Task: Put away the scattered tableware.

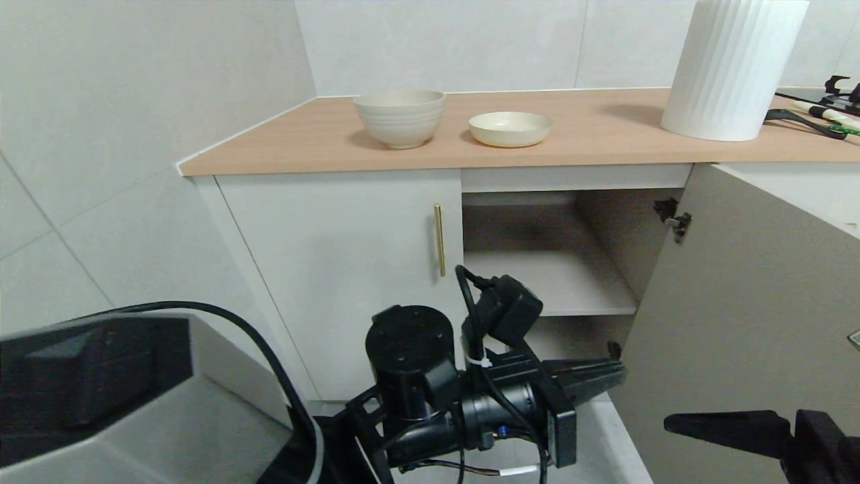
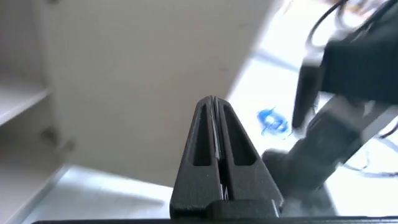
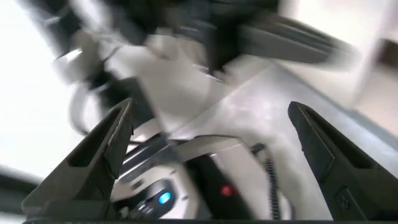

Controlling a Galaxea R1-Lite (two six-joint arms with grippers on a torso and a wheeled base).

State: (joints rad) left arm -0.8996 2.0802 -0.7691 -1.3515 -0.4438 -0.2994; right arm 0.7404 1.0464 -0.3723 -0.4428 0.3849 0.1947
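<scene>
A tiled corner, with a wooden counter over a white cupboard whose right-hand door stands open on a shelf. My left hand hangs low in front of that opening, pinched tight on nothing, its tip pointing across toward the door. My right hand sits just beside it on the door side, spread wide and holding nothing. Both are well below the counter. High above my left hand sits the shallow dish. The deeper bowl stands apart from it, further toward the closed door. A tall ribbed white jar stands high above my right hand.

What worries me is the crowding. My hands are near enough to knock together as they rise, and the right one could clip the door and swing it. The counter's front edge lies on the way up too. If my left hand arrives clenched, it will shove the dish, not take it (the same goes for the bowl). Rounded walls look slippery, and a loose pinch could drop one on the way down to the shelf.
</scene>
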